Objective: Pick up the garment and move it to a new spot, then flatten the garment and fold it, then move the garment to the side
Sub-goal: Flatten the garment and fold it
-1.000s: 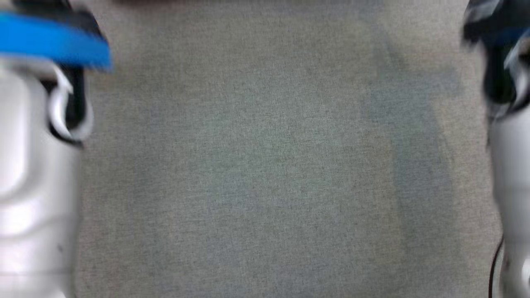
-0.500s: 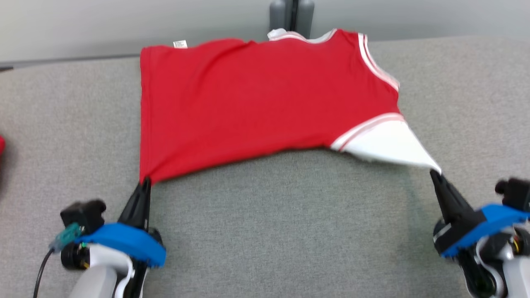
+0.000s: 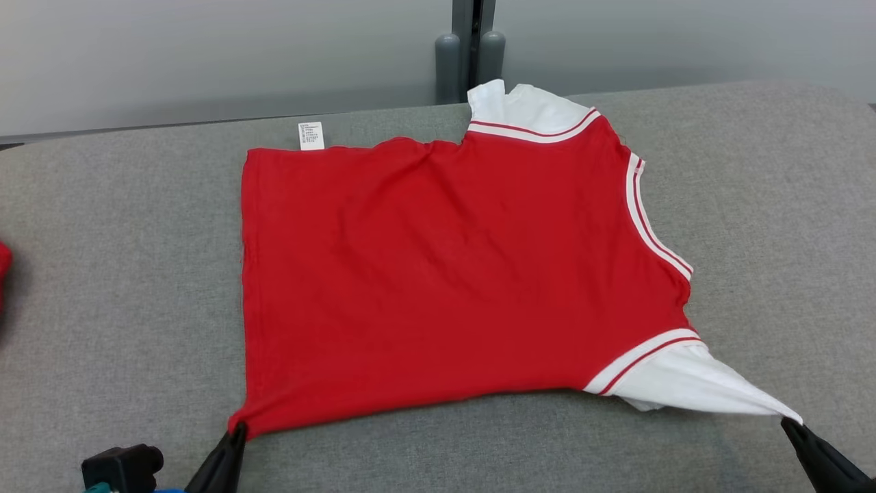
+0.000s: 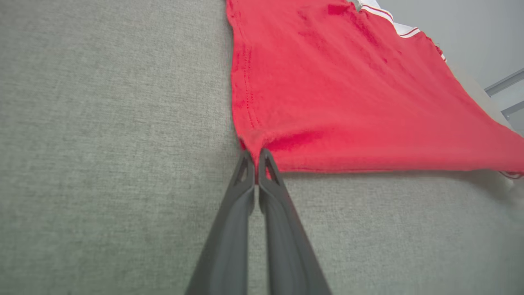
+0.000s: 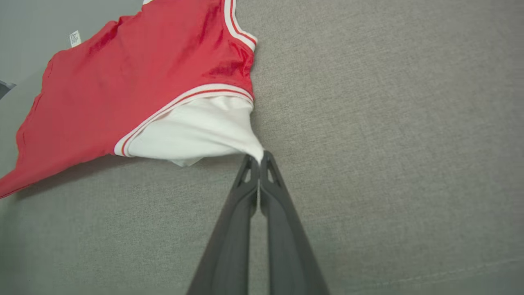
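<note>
The garment (image 3: 445,274) is a red shirt with white sleeves and red-and-white striped trim, spread out on the grey padded table (image 3: 123,226). My left gripper (image 3: 237,430) is shut on its near left red hem corner, seen close in the left wrist view (image 4: 256,155) with the red cloth (image 4: 348,94) stretching away. My right gripper (image 3: 787,422) is shut on the tip of the near white sleeve (image 3: 691,394), which is pulled to a point; the right wrist view shows that grip (image 5: 258,157) on the sleeve (image 5: 192,135). The near edge hangs taut between both grips.
A white care label (image 3: 311,135) sticks out at the shirt's far left edge. Two grey posts (image 3: 469,58) stand behind the table against a pale wall. A bit of another red thing (image 3: 3,263) shows at the left edge.
The head camera has tilted up from bare table to the whole shirt. The shirt now lies nearer and flatter, with the far white sleeve showing; both grips hold as before.
</note>
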Robot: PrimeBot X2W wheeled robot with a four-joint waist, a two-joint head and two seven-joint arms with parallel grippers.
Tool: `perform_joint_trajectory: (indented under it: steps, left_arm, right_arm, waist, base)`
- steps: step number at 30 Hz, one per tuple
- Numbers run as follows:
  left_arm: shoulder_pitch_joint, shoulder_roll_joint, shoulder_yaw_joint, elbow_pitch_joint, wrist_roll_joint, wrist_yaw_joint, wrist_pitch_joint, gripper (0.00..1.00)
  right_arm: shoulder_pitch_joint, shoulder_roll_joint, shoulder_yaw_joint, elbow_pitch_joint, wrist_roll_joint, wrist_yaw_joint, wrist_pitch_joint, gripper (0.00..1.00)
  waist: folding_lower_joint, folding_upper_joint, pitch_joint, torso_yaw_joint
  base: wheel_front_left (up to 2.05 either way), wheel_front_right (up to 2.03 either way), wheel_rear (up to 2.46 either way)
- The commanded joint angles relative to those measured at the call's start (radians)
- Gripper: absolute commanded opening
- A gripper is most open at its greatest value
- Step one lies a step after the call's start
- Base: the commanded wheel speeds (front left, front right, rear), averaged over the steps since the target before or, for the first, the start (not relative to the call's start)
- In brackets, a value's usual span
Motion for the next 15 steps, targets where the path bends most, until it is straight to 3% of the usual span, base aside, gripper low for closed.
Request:
perform_joint_trajectory:
  steps: [1, 8, 15]
  left_arm:
    - [0.032, 0.014, 0.009, -0.062, -0.002, 0.027, 0.020, 0.00]
    - [0.013, 0.008, 0.007, -0.171, -0.003, 0.051, 0.039, 0.00]
    - [-0.173, -0.039, -0.022, -0.134, -0.001, 0.059, 0.078, 0.00]
  right_arm:
    - [0.030, -0.001, -0.019, -0.026, 0.009, 0.000, 0.022, 0.00]
    - [-0.053, -0.001, 0.024, -0.032, -0.016, 0.000, 0.013, 0.00]
    - [-0.354, -0.001, 0.108, 0.041, -0.116, 0.000, 0.037, 0.00]
  waist:
    - [0.0002, 0.0000, 0.011, 0.002]
    - [0.0002, 0.0000, 0.039, 0.004]
    - [0.0002, 0.0000, 0.080, 0.017]
  base:
    - [0.00, 0.00, 0.00]
    - [0.00, 0.00, 0.00]
    - [0.00, 0.00, 0.00]
